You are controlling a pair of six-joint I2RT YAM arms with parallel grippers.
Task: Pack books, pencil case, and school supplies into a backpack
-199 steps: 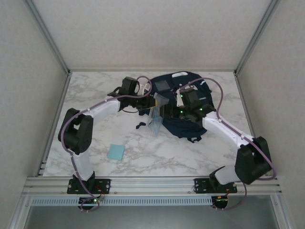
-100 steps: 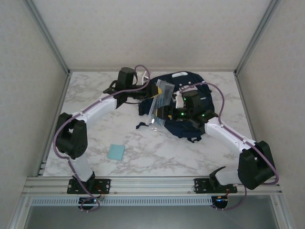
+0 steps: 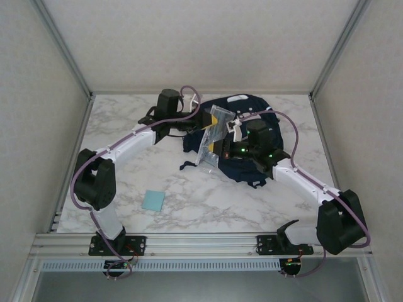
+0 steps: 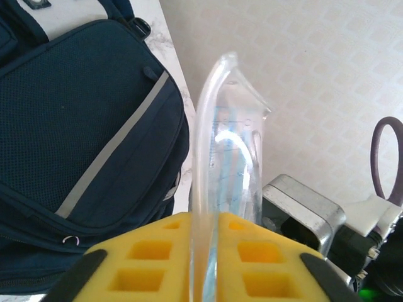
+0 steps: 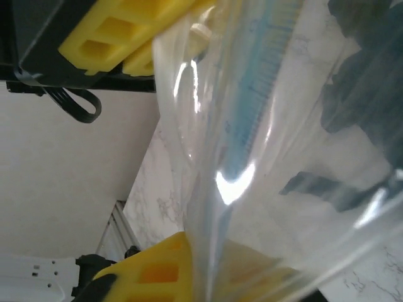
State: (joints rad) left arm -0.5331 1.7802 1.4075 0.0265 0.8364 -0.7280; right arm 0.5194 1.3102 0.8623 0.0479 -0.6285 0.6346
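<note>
A second ago my right gripper (image 5: 195, 267) stood wide open beside the clear plastic packet of bluish sticks (image 3: 211, 134). Now its yellow pads have closed tight on the packet. My left gripper (image 4: 203, 255) has raised the packet, which hung lower before, and grips it with pads close on either side. Both grippers now hold it slanted in the air at the nine o'clock edge of the large navy-blue fabric backpack (image 3: 252, 110). I judge this a hand-over or a two-handed feed into the bag; the packet is not yet inside. The small light-blue square pad (image 3: 153, 200) lies on the white marbled table (image 3: 201, 207), at seven o'clock from the backpack.
</note>
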